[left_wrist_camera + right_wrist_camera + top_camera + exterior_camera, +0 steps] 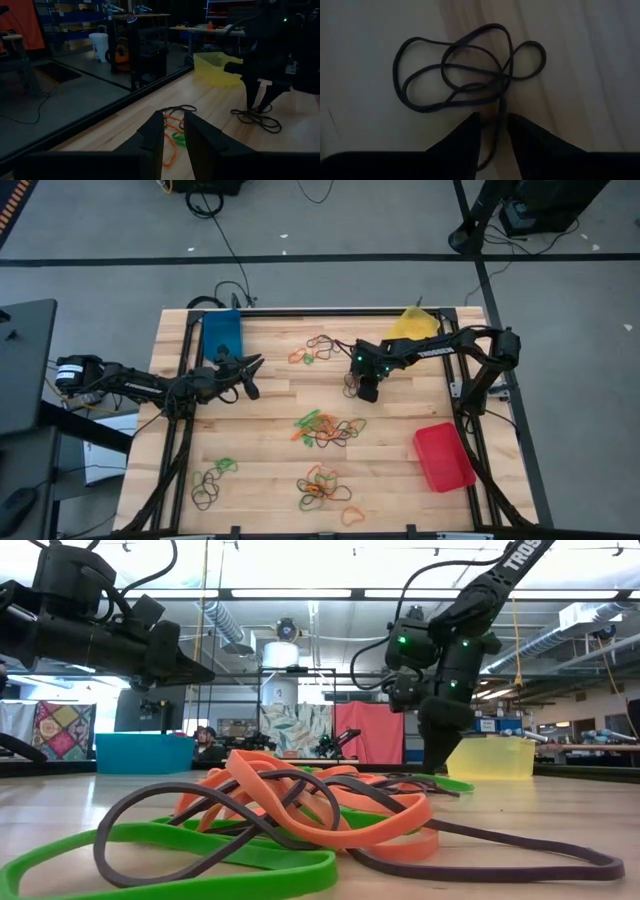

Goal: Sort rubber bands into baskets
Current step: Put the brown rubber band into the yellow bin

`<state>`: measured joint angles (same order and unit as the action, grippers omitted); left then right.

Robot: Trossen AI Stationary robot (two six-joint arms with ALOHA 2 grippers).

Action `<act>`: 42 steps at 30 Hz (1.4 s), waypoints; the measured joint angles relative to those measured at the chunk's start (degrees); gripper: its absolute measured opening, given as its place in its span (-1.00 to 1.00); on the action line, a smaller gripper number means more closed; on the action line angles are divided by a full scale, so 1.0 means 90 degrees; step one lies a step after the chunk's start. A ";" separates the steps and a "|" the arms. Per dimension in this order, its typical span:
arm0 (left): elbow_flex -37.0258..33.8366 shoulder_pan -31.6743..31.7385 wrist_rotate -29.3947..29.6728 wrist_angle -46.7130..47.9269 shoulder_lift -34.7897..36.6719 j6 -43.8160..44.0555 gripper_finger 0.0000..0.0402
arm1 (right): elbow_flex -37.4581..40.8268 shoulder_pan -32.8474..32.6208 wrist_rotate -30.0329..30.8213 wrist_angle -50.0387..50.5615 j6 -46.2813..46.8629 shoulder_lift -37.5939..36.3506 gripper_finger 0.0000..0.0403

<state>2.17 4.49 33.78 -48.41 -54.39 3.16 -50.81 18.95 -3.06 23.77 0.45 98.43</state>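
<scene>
Between the fingers of the right gripper (492,137), which points down at the table a little right of its middle and toward the far side, runs one strand of a dark rubber band bundle (470,75); the fingers stand a little apart, with the strand in the gap, and I cannot tell whether they already pinch it or only straddle it. The rest of this bundle lies flat on the wood in several tangled loops. To do the pick well, I think the fingers should close fully on the strand before the arm rises, and the lift should be slow, because the loops are tangled and some may fall off on the way. The nearest basket is the yellow basket (412,326), at the far right of the table; the red basket (443,457) is at the near right and the blue basket (221,333) at the far left. Which basket is for dark bands I cannot judge. The left gripper (250,370) hangs over the left part of the table near the blue basket, its fingers close together with a narrow gap and nothing between them. More rubber bands (327,430) in orange, green and dark lie in several heaps at the middle and near side, so most of the sorting is not yet done.
</scene>
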 joint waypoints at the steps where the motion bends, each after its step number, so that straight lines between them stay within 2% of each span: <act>1: 0.0000 0.0000 0.0000 -0.0001 0.0000 0.0000 -0.61 | 0.0000 -0.0030 0.0009 -0.0001 -0.0006 0.0000 -0.50; 5: -0.0005 0.0000 0.0002 -0.0033 0.0000 -0.0144 -0.61 | -0.0006 -0.0168 0.0060 0.0009 -0.0183 -0.0001 -0.88; 7: -0.0005 0.0000 0.0014 -0.0101 0.0000 -0.0189 -0.61 | -0.0099 -0.0211 0.0110 0.0245 -0.0209 -0.0017 -0.94; 10: -0.0005 0.0000 0.0067 -0.0296 0.0002 -0.0340 -0.61 | -0.0442 -0.0275 0.0455 0.1201 -0.0086 -0.0032 -0.96; 15: -0.0005 0.0000 0.0068 -0.0394 0.0002 -0.0420 -0.61 | -0.1185 -0.0435 0.1555 0.2361 -0.0067 -0.0353 -0.97; 20: -0.0005 0.0000 0.0068 -0.0404 0.0002 -0.0338 -0.61 | -0.1620 -0.0423 0.2440 0.3114 0.0078 -0.0834 -0.98; 27: -0.0005 0.0000 0.0066 -0.0476 0.0002 -0.0326 -0.61 | -0.1843 -0.0040 0.3574 0.3936 0.0364 -0.1694 -0.98; 34: -0.0005 0.0000 0.0061 -0.0549 0.0002 -0.0281 -0.61 | -0.1841 0.0800 0.4152 0.4320 0.1154 -0.2270 -0.98; 42: -0.0005 0.0000 0.0056 -0.0545 0.0002 -0.0163 -0.61 | -0.1838 0.1754 0.3909 0.4616 0.1400 -0.1934 -0.92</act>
<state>2.13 4.49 34.28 -53.32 -54.37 1.69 -67.35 34.74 32.13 65.31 13.05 81.03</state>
